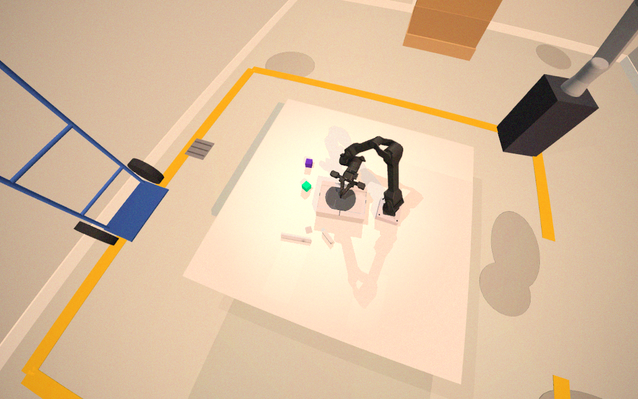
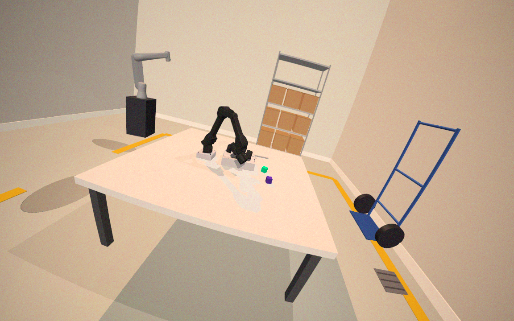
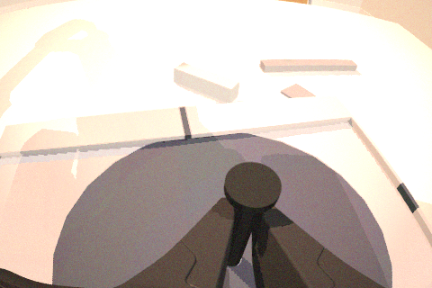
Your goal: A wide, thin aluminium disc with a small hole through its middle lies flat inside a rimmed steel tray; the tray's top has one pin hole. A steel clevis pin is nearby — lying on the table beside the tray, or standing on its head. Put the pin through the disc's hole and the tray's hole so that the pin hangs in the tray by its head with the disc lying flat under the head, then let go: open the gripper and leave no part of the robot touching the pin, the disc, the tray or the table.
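— Gripper (image 1: pixel 342 194) (image 2: pixel 234 155) (image 3: pixel 243 211), what is in your jaws?
— They are closed on the clevis pin (image 3: pixel 252 184). My two fingers press its shank from both sides, and the round head is above my fingertips.
— Is this pin straight?
— In the wrist view it looks a little leaning, with the head up. Its low end shows between my fingers, over the middle part of the disc (image 1: pixel 335 200) (image 3: pixel 135 216). If it is inside the hole, I cannot tell.
— And where is the disc?
— It lies inside the rimmed tray (image 1: pixel 340 219) (image 2: pixel 233 161) (image 3: pixel 112 130), on the table (image 1: pixel 410 297) (image 2: pixel 211 199) (image 3: pixel 135 22).
— Other things near you?
— A green cube (image 1: pixel 306 186) (image 2: pixel 264 169) and a purple cube (image 1: pixel 309 163) (image 2: pixel 268 179) are beside the tray, apart from each other.
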Robot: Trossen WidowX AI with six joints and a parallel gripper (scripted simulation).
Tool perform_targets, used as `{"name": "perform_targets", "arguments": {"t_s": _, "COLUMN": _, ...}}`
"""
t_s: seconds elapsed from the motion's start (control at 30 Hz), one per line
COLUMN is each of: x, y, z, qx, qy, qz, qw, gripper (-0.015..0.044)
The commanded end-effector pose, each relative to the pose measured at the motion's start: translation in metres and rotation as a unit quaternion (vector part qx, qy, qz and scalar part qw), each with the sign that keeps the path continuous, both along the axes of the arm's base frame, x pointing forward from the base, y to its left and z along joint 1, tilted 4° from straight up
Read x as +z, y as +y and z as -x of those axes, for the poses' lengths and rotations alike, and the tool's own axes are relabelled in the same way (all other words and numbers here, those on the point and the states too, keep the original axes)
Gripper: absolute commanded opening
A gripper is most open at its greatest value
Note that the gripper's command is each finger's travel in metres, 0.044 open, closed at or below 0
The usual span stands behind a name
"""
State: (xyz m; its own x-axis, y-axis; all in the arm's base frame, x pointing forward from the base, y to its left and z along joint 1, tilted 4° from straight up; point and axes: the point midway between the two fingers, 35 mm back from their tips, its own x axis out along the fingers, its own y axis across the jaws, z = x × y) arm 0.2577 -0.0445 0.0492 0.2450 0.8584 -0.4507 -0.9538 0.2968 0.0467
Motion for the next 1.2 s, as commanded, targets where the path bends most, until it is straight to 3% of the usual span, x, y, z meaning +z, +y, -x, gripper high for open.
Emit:
{"name": "perform_targets", "arguments": {"t_s": 0.0, "x": -0.0002, "y": 0.001, "z": 0.0025, "qx": 0.002, "qy": 0.0, "qz": 0.001, "qw": 1.0, "gripper": 0.0}}
{"name": "perform_targets", "arguments": {"t_s": 1.17, "x": -0.001, "y": 0.002, "z": 0.0067, "qx": 0.002, "qy": 0.001, "qz": 0.0, "qw": 1.0, "gripper": 0.0}}
